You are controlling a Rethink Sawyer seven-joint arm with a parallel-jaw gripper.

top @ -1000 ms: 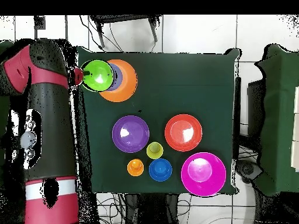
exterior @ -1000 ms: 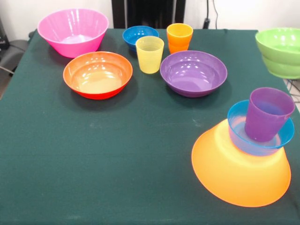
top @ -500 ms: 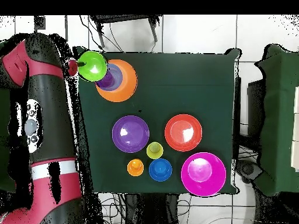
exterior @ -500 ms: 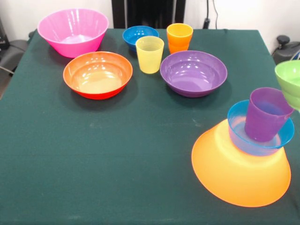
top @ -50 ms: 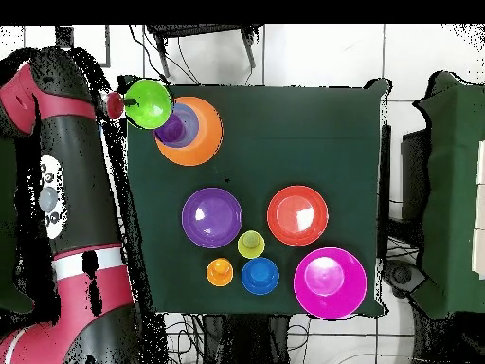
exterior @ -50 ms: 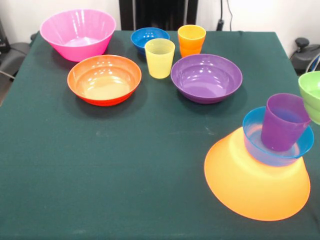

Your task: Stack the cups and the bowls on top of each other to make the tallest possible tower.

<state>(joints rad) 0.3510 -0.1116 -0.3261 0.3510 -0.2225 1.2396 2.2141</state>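
Shifted further right in the front view, the green bowl point(exterior @ -50 ms: 311, 95) is seen beside the purple cup point(exterior @ -50 ms: 284, 122), which sits in the light blue bowl point(exterior @ -50 ms: 255, 135) on the upturned yellow-orange bowl point(exterior @ -50 ms: 250, 182) at the table's point(exterior @ -50 ms: 125, 165) corner. Overhead, the green bowl point(top @ -50 ms: 148, 102) is seen at the gripper point(top @ -50 ms: 116, 104), whose grasp cannot be told.

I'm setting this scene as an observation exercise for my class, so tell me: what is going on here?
A red and black robot arm is building a tower of plastic tableware. An upturned yellow-orange bowl is the base, with a light blue bowl on it and a purple cup inside that. The arm carries a green bowl close beside the tower, near the cup's rim. Six more bowls and cups wait at the table's other end.
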